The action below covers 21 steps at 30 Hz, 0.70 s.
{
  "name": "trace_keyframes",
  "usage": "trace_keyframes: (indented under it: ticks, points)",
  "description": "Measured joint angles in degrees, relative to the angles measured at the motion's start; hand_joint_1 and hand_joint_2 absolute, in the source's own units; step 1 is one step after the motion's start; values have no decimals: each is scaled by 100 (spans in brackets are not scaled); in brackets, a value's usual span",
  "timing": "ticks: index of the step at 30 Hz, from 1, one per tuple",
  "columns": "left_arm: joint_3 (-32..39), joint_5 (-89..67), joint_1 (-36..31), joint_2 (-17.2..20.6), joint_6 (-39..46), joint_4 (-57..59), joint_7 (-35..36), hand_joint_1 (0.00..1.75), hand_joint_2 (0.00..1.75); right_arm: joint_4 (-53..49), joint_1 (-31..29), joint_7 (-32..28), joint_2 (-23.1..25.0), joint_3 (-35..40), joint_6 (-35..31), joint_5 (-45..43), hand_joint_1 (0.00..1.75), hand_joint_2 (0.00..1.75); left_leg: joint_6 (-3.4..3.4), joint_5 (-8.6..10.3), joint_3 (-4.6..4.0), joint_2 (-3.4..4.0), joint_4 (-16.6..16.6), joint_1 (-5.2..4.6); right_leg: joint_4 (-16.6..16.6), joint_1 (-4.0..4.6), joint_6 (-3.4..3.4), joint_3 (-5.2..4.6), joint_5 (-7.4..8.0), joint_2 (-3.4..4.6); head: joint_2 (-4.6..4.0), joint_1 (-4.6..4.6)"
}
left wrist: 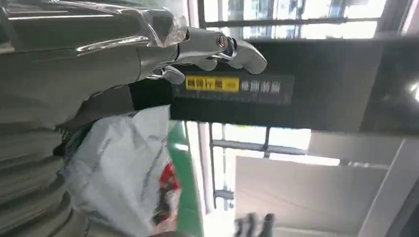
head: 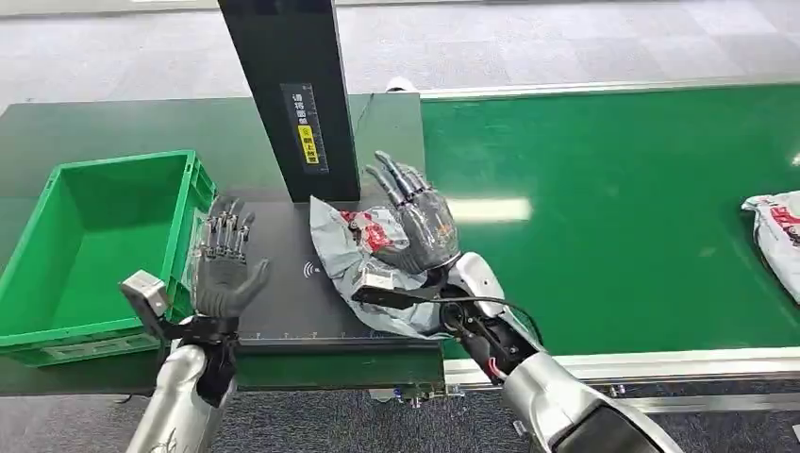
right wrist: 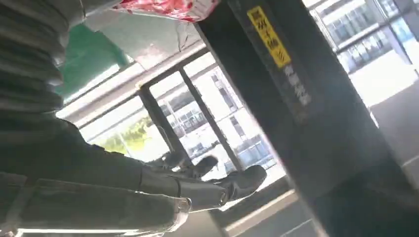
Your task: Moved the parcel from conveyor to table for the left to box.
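A crumpled grey parcel (head: 332,241) with red print lies on the black table pad (head: 283,311), by the foot of the black post. My right hand (head: 422,224) hovers over the parcel's right side, fingers spread and stretched out, gripping nothing. My left hand (head: 225,266) is raised at the pad's left edge, palm facing the parcel, fingers apart and empty. The left wrist view shows the left hand (left wrist: 148,54) with the parcel (left wrist: 118,168) beyond it. In the right wrist view the right hand (right wrist: 168,190) has straight fingers, with the parcel's red print (right wrist: 163,7) at the picture's edge.
A green crate (head: 184,203), nothing inside it, stands left of the pad, beside my left hand. The black post (head: 283,85) with a yellow label rises behind the parcel. The green conveyor (head: 613,208) runs to the right, with another white parcel (head: 778,231) at its far right.
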Motion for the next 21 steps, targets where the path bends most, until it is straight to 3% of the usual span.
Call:
trace_keyframes:
  ticks: [6, 11, 14, 21]
  points:
    - [-483, -426, 1, 0, 208, 131, -262, 0, 175, -297, 173, -343, -4, -706, 1777, -2011, 0, 175, 0, -1, -1, -1, 0, 0, 0, -1, 0, -1, 0, 0, 0, 0]
    - [-808, -1194, 157, 4, 718, 37, -111, 0, 175, -524, 457, -8, -177, -1328, 4319, -3945, 0, 175, 0, -2, -7, -10, 0, 0, -1, -1, 0, -2, -1, -9, 0, 2]
    - [-922, -1543, 226, 2, 944, -77, 95, 0, 175, -675, 617, 82, -262, -1558, 4815, -4338, 0, 175, 1, -3, -6, 5, 0, -1, -1, -1, 1, -3, 0, -1, 0, -2]
    - [-1136, -3504, 213, 11, 1847, -407, 921, 0, 175, -1264, 783, 357, -367, -1676, 4838, -4468, 0, 175, 1, -2, -4, 1, 0, 0, 0, 0, 0, -3, 0, -2, 0, -2]
